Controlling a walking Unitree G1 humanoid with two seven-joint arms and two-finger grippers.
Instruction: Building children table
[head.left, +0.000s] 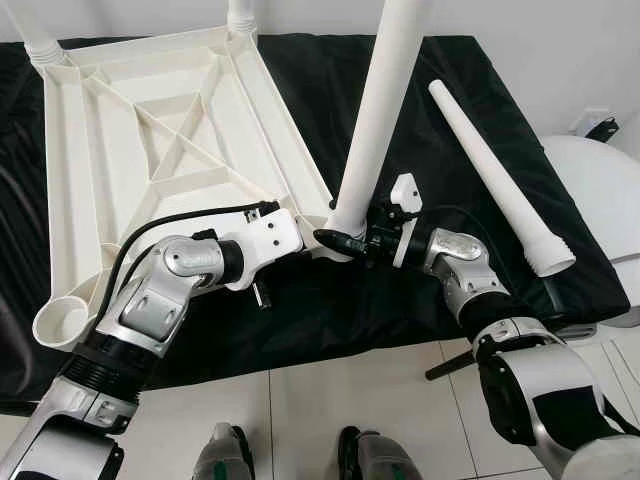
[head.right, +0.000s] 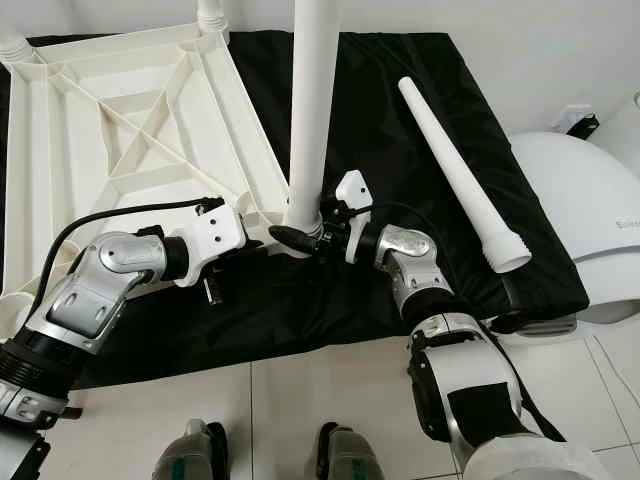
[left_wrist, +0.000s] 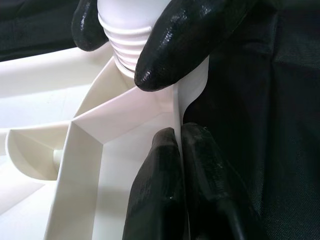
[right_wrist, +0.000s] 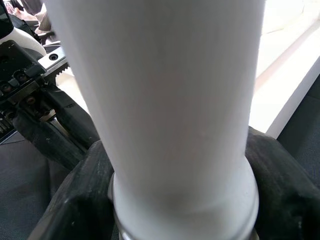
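both grippers are working at the near corner of the upturned white table top (head.left: 150, 150) on the black cloth (head.left: 480, 150): left gripper (left_wrist: 175, 165) fingers pinching its thin rim, right gripper (head.left: 340, 240) clamping the upright leg (head.left: 385, 100) just above its threaded end, where this light, stiff, slippery plastic is probably handling best.

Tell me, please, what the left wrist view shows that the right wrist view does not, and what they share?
Left wrist view: the left gripper pinching the rim of the upturned white tabletop, and the leg's ribbed end at the corner socket. Right wrist view: the smooth shaft of the upright table leg with the left arm's mount behind. Both: the right gripper clasping that leg, and black cloth.
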